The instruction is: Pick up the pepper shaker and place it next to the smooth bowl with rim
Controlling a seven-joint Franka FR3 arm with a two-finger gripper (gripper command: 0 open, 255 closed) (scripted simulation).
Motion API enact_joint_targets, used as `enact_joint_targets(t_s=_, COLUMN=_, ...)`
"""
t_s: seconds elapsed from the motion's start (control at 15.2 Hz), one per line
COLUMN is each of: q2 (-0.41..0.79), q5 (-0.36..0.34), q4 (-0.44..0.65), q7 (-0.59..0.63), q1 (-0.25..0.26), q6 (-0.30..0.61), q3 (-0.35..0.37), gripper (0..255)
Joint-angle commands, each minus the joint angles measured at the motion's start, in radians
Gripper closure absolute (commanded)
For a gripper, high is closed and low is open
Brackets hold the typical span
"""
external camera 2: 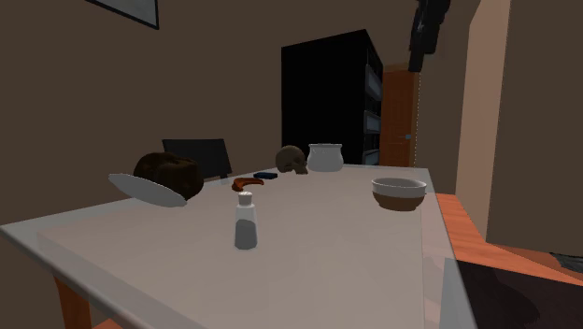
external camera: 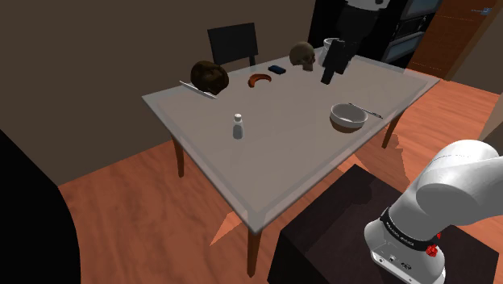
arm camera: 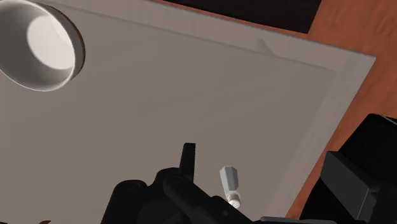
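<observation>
Grey tabletop [external camera: 282,161] takes up the middle of a brown-walled room, w/ the clutter kept along its far side: a brown lump [external camera: 209,75] against a white plate [external camera 2: 147,190], a skull [external camera: 302,55], a white pot [external camera 2: 325,157] and a chair [external camera: 232,40] behind. The pepper shaker [external camera: 238,127] stands upright and alone mid-table, well apart from the rest, so it looks open to approach from any side. The smooth bowl [external camera: 348,117] sits toward the shoulder view's right, near the table's edge, w/ a thin utensil [external camera: 372,111] (prob. a spoon) lying at its rim on that same side.

The gripper [external camera: 330,74] hangs high over the robot's side of the table, nearer the bowl than the pot. The shaker isn't in it, and whether it's apart or together I can't tell from these angles. In the wrist view the shaker [arm camera: 229,184] shows close by the gripper's black body, w/ the bowl [arm camera: 39,44] well off. The pick isn't begun yet, by my reading.

Bare table lies between shaker and bowl, so the carry looks unobstructed. The roomiest drop spot is the bowl's shaker-facing side, since edge and utensil crowd the other.
</observation>
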Motion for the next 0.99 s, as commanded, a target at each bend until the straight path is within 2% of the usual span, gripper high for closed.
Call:
enact_joint_targets(t_s=0.0, q2=0.0, q5=0.0, q4=0.0, q7=0.0, q1=0.0, q6=0.0, q3=0.0, gripper=0)
enact_joint_targets(t_s=0.46, q2=0.221, q5=-0.007, q4=0.031, q7=0.097, q1=-0.009, q6=0.18, q3=0.09, gripper=0)
enact_joint_targets(t_s=0.92, q2=0.478, q5=-0.063, q4=0.131, q7=0.212, q1=-0.026, q6=0.319, q3=0.171, gripper=0)
